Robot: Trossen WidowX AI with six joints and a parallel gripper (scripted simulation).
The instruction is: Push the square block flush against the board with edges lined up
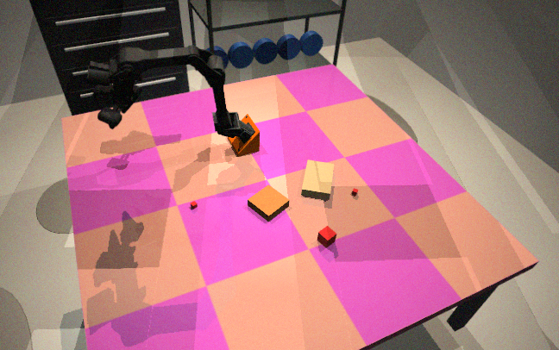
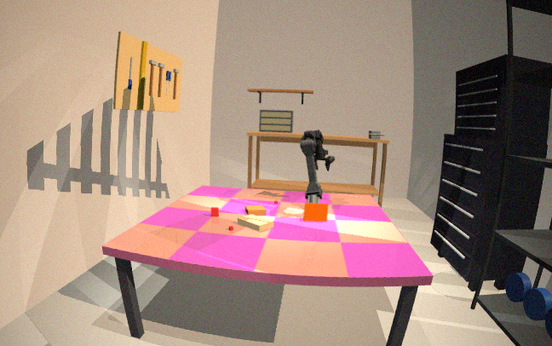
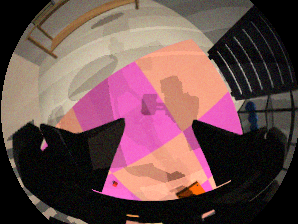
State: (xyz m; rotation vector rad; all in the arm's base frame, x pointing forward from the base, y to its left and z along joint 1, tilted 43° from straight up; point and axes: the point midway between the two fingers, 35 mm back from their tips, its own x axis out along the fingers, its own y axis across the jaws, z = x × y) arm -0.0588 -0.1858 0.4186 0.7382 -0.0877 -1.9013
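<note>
Square block (image 1: 268, 202) apart from board (image 1: 317, 178), claw (image 1: 109, 117) open, raised

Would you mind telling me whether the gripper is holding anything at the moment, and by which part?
Nothing is held: the black parallel-jaw gripper hangs open above the table's corner, far from the orange square block and pale wooden board.

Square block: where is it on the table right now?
In the top view the orange square block lies flat near the table's middle, just left of the pale board with a gap between them, and the largest red cube sits in front of it to the right.
</note>
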